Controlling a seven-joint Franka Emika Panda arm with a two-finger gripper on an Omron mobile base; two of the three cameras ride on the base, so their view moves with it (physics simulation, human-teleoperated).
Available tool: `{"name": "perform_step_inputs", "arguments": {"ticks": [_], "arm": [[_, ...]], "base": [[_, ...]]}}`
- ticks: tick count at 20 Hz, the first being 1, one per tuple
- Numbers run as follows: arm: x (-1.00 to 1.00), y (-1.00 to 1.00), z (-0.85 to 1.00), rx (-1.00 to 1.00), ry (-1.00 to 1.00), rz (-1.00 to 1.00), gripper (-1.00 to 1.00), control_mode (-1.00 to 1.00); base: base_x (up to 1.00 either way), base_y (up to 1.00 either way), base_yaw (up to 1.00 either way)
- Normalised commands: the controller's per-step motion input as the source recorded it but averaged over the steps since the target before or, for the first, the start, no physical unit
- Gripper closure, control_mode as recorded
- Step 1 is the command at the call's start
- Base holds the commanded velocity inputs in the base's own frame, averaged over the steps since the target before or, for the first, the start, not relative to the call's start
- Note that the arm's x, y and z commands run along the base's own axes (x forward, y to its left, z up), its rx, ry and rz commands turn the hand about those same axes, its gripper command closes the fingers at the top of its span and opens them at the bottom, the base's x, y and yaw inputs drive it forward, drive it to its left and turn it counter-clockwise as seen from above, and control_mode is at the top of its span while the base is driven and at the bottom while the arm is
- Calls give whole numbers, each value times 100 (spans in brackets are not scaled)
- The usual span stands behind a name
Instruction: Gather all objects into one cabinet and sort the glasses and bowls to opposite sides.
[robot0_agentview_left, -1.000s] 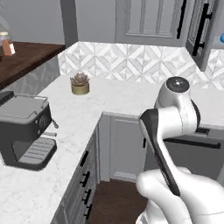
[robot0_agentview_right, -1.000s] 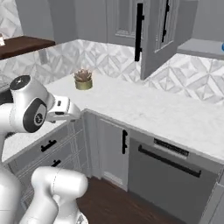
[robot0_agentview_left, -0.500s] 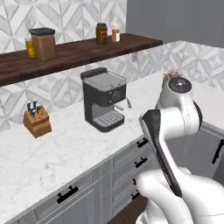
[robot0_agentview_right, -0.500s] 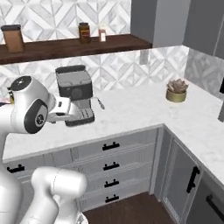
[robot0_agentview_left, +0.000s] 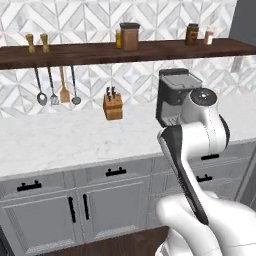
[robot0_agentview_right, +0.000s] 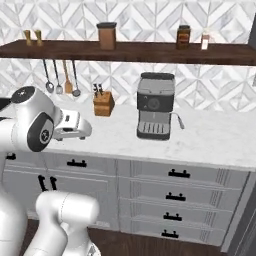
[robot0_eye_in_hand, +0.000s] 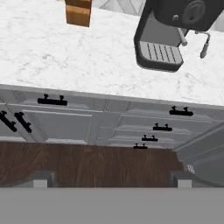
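The arm is folded in close over the base, the gripper (robot0_eye_in_hand: 109, 177) carried above the wood floor (robot0_eye_in_hand: 87, 162) in front of the drawers (robot0_eye_in_hand: 151, 127), jaws wide and holding nothing, which reads as a travelling pose, not a reach. The marble tabletop (robot0_agentview_right: 210, 137) carries a coffee machine (robot0_agentview_right: 155, 105) and a knife block (robot0_agentview_right: 103, 103); jars stand on the shelf (robot0_agentview_right: 150, 50), utensils hang beneath. No bowl or mug is visible here, so I cannot tell their look or place.

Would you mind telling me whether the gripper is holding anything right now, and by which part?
Nothing is held: the gripper is open and empty above the wooden floor.
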Motion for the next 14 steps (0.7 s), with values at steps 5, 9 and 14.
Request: {"name": "perform_step_inputs", "arguments": {"ticks": [5, 9, 14], "arm": [[0, 0, 0, 0, 0, 0, -100, 100], [0, 0, 0, 0, 0, 0, -100, 100], [0, 0, 0, 0, 0, 0, -100, 100]], "base": [[-67, 50, 65], [-34, 67, 62], [6, 67, 58]]}}
